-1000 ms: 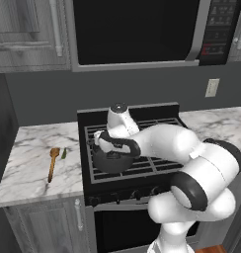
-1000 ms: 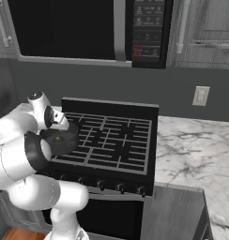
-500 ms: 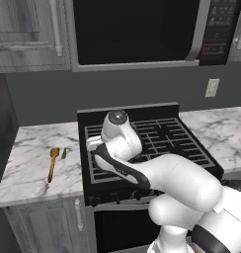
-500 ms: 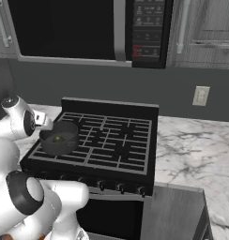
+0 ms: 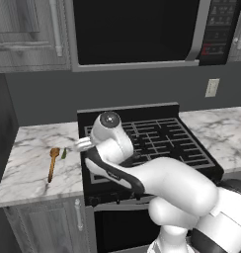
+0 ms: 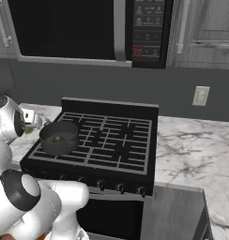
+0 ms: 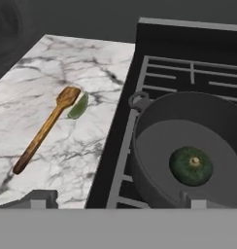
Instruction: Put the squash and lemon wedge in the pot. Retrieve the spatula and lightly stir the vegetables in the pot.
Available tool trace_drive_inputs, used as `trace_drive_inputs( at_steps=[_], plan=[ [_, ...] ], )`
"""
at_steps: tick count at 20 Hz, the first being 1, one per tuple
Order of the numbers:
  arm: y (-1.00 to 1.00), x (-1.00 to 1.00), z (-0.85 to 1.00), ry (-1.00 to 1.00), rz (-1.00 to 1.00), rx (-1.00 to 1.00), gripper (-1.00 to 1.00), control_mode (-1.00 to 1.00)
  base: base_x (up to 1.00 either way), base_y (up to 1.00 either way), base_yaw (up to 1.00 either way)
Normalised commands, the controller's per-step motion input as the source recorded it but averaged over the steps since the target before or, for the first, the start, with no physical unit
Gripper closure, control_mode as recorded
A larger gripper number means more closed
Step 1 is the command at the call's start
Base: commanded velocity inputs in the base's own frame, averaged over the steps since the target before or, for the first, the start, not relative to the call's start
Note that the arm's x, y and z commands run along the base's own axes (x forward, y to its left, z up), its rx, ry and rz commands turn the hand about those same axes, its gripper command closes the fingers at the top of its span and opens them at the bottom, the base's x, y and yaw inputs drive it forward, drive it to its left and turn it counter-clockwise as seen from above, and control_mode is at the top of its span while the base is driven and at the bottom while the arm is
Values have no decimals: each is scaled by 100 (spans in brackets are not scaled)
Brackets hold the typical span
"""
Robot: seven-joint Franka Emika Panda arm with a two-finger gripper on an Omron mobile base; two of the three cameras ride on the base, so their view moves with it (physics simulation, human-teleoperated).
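The dark grey pot [image 7: 154, 146] stands on the stove's front left burner, with the round dark green squash [image 7: 191, 165] lying inside it. In the right base view the squash [image 6: 57, 138] shows through the mouth of the pot [image 6: 57, 146]. On the marble counter left of the stove lies the wooden spatula [image 7: 45, 129], its head touching the small greenish lemon wedge [image 7: 77, 107]. My gripper [image 7: 115, 202] hovers open and empty above the stove's left edge, between pot and spatula. From the left base view the gripper [image 5: 77, 146] points left toward the spatula [image 5: 53, 163] and the wedge [image 5: 64, 153].
The black stove [image 6: 111, 136] has raised grates around the pot. The marble counter [image 7: 52, 73] runs left to a dark wall. A microwave [image 5: 137, 29] hangs over the stove, well above the hand. More counter [image 6: 187, 140] lies to the stove's right.
My arm has swung left from over the pot to the stove's left edge, toward the counter. The squash stays in the pot, and the jaws have stayed wide.
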Motion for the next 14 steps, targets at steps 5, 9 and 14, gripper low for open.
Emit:
trace_drive_inputs(
  at_steps=[5,9,14],
  plan=[
    [55,12,1,-3,7,0,-100,-100,0,0,0],
    [42,8,-6,0,5,0,-100,-100,0,0,0],
    [18,28,-12,0,0,0,-100,-100,0,0,0]
  ],
)
